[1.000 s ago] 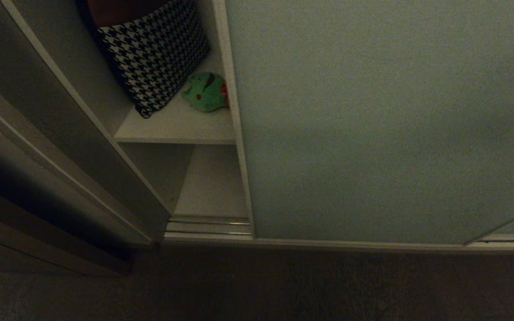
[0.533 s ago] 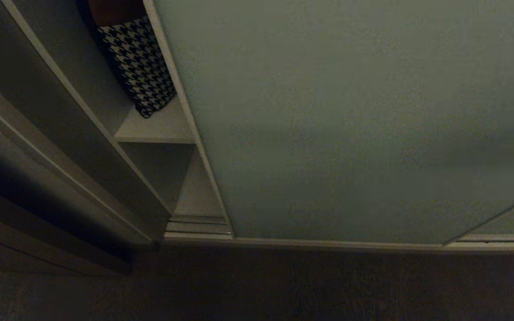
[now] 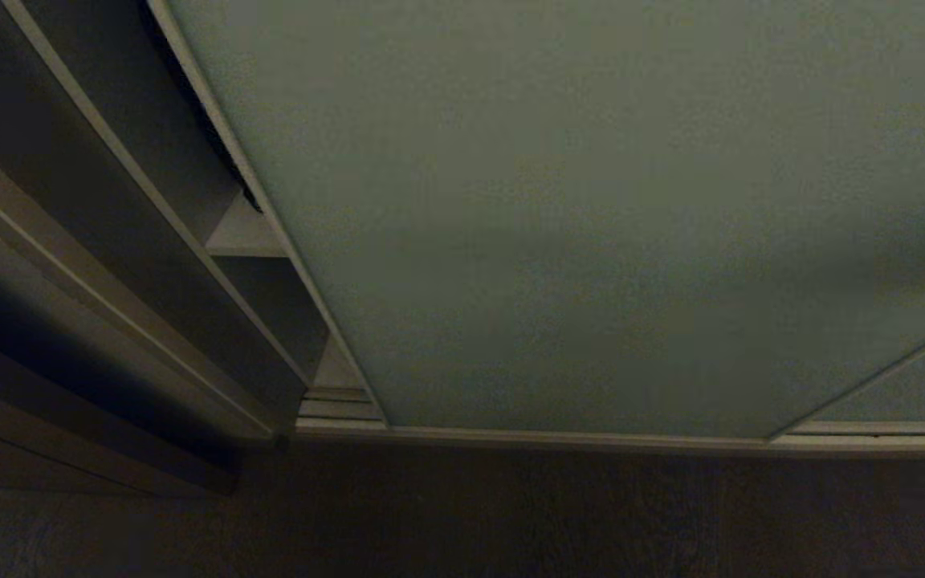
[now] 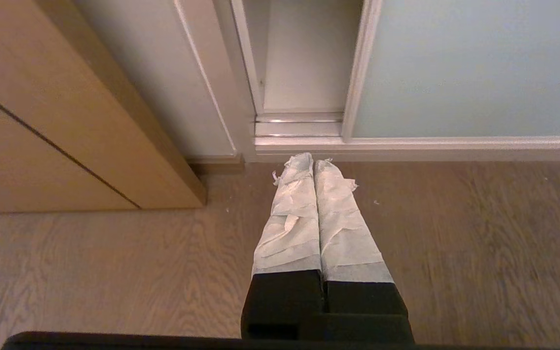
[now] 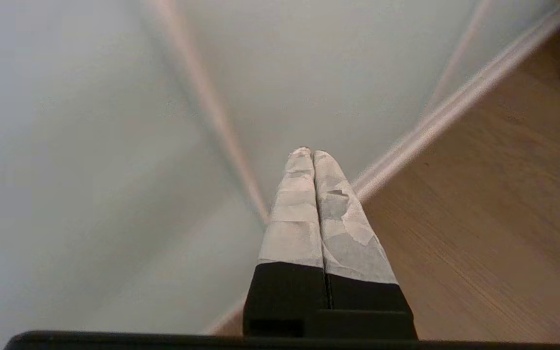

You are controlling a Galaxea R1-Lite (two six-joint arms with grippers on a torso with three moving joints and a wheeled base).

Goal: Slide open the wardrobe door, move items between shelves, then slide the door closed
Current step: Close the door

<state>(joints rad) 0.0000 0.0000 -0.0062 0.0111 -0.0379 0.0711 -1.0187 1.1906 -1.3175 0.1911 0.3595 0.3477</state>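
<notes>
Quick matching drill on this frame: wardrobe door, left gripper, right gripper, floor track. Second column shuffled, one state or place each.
1. pale grey-green sliding wardrobe door
2. left gripper
3. right gripper
4. ribbed metal floor track

A. fingers shut, pointing at the door panel
B. bare stretch showing in the narrow gap
C. nearly closed, thin gap on its left
D. fingers shut, above the wooden floor

Pairs: 1-C, 2-D, 3-A, 4-B

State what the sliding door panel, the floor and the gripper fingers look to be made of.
Sliding door: likely matte laminate or frosted glass, even pale grey-green, no glare.
Floor: wood or wood-look laminate, visible grain.
Left gripper fingers: black, wrapped in wrinkled white tape or cloth.
</notes>
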